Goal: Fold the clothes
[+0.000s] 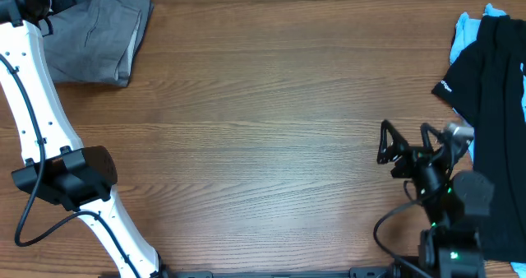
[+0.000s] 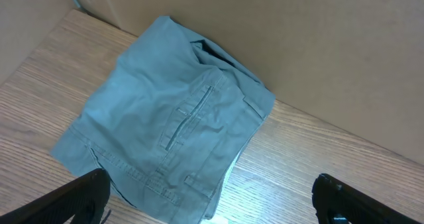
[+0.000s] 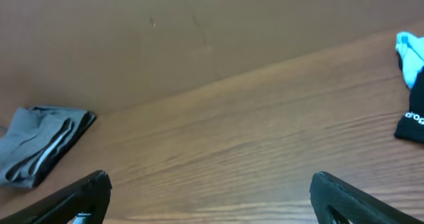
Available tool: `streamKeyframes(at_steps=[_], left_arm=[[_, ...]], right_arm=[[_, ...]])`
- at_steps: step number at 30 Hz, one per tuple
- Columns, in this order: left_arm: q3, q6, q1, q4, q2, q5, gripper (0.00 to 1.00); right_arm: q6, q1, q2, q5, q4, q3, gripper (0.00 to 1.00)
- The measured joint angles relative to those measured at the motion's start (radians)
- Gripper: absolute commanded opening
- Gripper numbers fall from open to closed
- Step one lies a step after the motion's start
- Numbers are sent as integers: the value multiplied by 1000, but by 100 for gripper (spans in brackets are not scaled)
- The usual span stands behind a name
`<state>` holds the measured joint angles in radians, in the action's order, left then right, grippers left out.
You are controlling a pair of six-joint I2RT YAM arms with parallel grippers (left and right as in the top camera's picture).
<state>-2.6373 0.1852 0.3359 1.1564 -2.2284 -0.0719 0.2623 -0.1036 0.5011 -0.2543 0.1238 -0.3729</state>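
Folded mid-grey woven shorts [image 1: 99,35] look done under the left gripper [image 2: 212,185], jaws apart; far from the shorts, the right gripper [image 1: 405,140], also apart, should take the black T-shirt [image 1: 497,105].

- Grey shorts [image 1: 99,35]: plain mid-grey woven cloth, folded into a rough flat rectangle at the far-left corner of the table [image 1: 271,130]; the waistband and a slit pocket seam face up, and a pale lining shows along one edge
- Black T-shirt [image 1: 497,105]: lies loose and unfolded at the table's right edge, with small white print near its left hem
- Light-blue garment [image 1: 467,33]: crumpled, partly covered by the T-shirt at its far-left side
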Motion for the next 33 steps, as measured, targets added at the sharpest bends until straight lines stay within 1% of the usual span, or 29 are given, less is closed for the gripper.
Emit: streamKeyframes(at_steps=[5, 13, 29, 33], left_arm=[[0, 0, 0, 0, 0, 0, 100], [0, 0, 0, 0, 0, 0, 100], [0, 0, 0, 0, 0, 0, 100], [0, 0, 0, 0, 0, 0, 100]], right_arm=[[-1, 17, -124, 3, -34, 114, 100], [-2, 66, -275, 36, -40, 192, 100], [-1, 66, -476, 60, -41, 314, 100], [-2, 66, -486, 61, -63, 323, 100]])
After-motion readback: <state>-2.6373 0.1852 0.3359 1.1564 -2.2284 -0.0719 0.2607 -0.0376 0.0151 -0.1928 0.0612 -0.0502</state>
